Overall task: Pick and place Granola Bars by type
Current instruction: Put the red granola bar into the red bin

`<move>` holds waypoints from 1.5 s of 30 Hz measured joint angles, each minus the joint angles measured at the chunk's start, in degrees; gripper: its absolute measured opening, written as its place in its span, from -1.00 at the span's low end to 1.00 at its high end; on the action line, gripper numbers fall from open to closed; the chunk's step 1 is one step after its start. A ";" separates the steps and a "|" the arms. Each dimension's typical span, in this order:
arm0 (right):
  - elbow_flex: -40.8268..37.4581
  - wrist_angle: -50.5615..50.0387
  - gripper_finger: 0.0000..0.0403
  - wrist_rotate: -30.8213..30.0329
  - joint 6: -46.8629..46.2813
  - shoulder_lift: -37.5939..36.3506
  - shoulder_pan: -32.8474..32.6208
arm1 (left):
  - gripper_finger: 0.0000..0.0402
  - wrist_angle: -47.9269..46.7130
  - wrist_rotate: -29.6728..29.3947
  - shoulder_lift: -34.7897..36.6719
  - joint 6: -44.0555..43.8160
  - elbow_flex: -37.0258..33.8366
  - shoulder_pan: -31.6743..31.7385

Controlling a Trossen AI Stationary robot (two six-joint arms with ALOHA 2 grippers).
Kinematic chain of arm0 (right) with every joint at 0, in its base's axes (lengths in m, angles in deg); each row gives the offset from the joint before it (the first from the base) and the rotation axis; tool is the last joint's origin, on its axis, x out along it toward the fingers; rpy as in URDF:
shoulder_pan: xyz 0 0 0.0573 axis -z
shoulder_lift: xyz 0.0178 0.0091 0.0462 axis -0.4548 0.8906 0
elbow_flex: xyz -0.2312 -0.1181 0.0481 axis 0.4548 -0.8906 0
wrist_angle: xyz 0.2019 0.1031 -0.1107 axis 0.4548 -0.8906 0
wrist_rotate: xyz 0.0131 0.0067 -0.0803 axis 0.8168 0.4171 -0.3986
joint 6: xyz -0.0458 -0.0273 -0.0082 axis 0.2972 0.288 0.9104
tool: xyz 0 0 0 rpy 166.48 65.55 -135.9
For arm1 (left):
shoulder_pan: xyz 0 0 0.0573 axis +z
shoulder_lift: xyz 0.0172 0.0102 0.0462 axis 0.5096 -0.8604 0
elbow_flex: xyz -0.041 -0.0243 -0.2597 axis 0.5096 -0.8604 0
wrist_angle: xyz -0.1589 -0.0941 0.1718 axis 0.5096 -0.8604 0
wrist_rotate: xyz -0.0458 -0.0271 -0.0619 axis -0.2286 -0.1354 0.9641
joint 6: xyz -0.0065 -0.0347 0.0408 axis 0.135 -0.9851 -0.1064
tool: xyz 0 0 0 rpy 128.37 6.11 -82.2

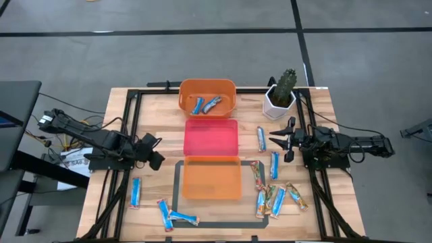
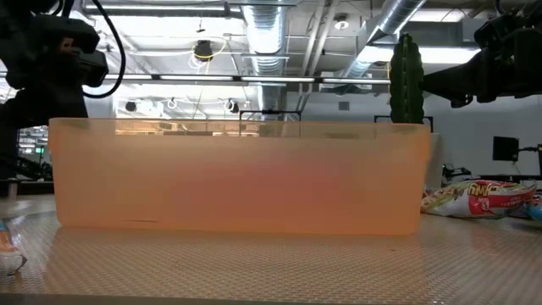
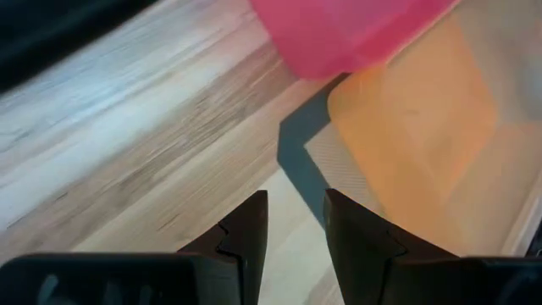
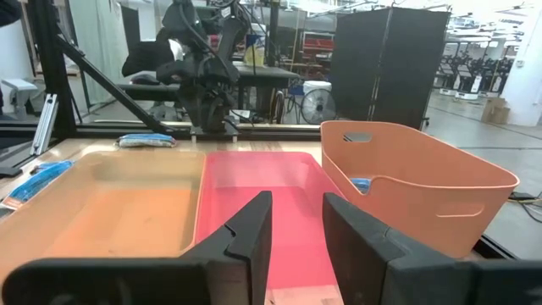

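Note:
Granola bars lie in two loose groups on the table. Three blue-and-white ones [image 1: 164, 214] are near the left front. Several blue-and-white [image 1: 274, 164] and multicoloured ones [image 1: 257, 173] lie right of the trays. Two bars [image 1: 205, 104] lie inside the far orange bin [image 1: 229, 88]. My left gripper [image 1: 159, 150] [image 3: 295, 224] hovers open left of the pink-red tray [image 1: 211, 137], holding nothing. My right gripper [image 1: 273, 140] [image 4: 296, 220] hovers open right of that tray, above a blue-and-white bar [image 1: 260, 138], also holding nothing.
A shallow orange tray [image 1: 211, 177] sits on a grey-bordered mat in front of the pink-red tray. Its wall [image 2: 237, 178] fills the low view. A cactus in a white pot [image 1: 280, 94] stands at the far right, behind my right gripper. Black frame rails run along both table sides.

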 joint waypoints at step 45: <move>0.00 0.00 -0.49 0.00 0.00 0.02 0.00 | -0.53 -17.27 17.26 -33.03 -26.19 23.71 -20.74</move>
